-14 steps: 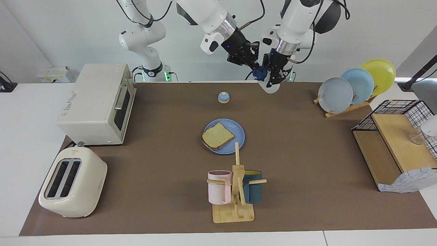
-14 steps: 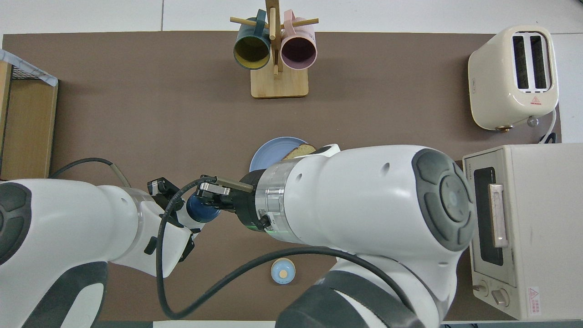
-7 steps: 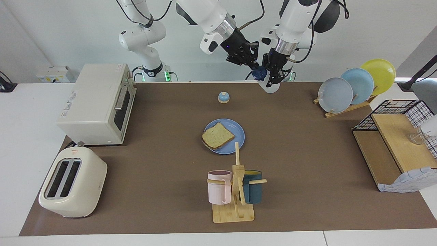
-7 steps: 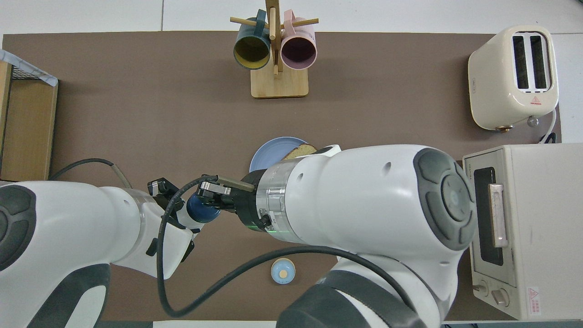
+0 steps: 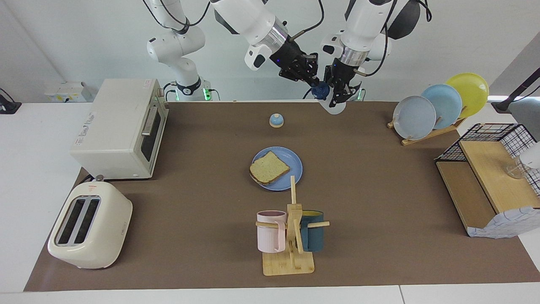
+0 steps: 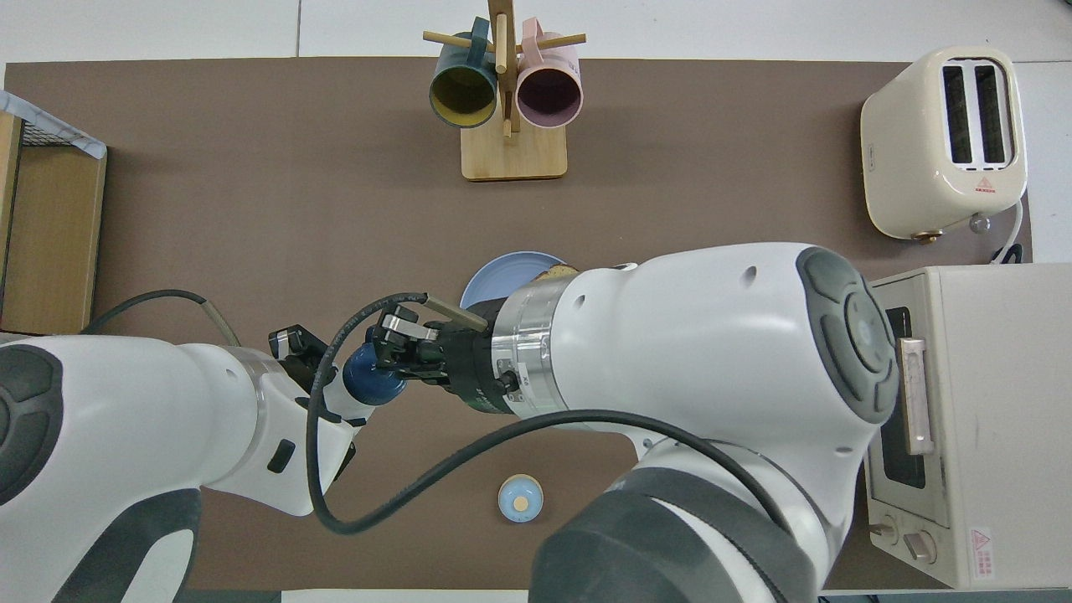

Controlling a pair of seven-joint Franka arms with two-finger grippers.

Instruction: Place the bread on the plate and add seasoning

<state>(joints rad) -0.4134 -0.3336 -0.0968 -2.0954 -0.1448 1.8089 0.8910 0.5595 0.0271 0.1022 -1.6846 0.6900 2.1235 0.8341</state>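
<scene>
The bread lies flat on the blue plate in the middle of the table. In the overhead view the right arm covers most of the plate and all but a corner of the bread. The seasoning hangs tilted in the air over the table. My left gripper is shut on its white body. My right gripper is shut on its dark blue cap.
A small blue bell sits between the plate and the robots. A toaster oven and a toaster stand at the right arm's end. A mug rack stands farther out than the plate. A plate rack and wire shelf stand at the left arm's end.
The right arm has swung its wrist and forearm while its gripper stays at the cap. The bottle and the left gripper have barely moved.
</scene>
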